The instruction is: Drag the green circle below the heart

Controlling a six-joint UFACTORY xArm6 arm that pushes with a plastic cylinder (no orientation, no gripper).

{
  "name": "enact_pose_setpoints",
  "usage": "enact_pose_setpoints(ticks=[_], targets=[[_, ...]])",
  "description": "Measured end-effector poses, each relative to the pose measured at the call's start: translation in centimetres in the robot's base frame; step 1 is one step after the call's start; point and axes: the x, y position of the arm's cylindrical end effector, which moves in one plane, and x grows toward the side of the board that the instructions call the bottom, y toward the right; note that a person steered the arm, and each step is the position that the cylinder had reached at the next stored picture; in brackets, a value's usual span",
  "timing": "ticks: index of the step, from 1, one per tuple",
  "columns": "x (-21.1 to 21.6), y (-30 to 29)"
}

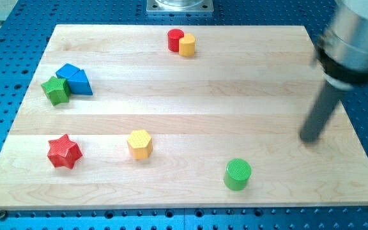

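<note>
The green circle (237, 174) is a short green cylinder near the view's bottom, right of centre. No block clearly shaped as a heart can be made out; a yellow block (187, 45) next to a red cylinder (175, 39) at the view's top centre may be it. My tip (310, 138) rests on the board at the view's right, up and to the right of the green circle and well apart from it.
A blue block (74, 79) and a green star-like block (56, 90) touch at the view's left. A red star (64, 151) and a yellow hexagon (139, 144) lie at the bottom left. The wooden board (184, 115) sits on a blue perforated table.
</note>
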Motion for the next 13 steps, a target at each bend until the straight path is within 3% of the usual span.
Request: enact_pose_setpoints(ticks=[1,2,3,4,5,7,8,10,11,12,13], targets=[[4.6,-9.8],[6.4,-13.9],[5.2,-17.2],[7.6,-15.2],[7.4,-24.4],[3.0,-22.9],[5.8,-23.6],[-3.3,-27.7],[-2.4,-28.1],[-0.5,-36.5],[-2.2,-40.3]])
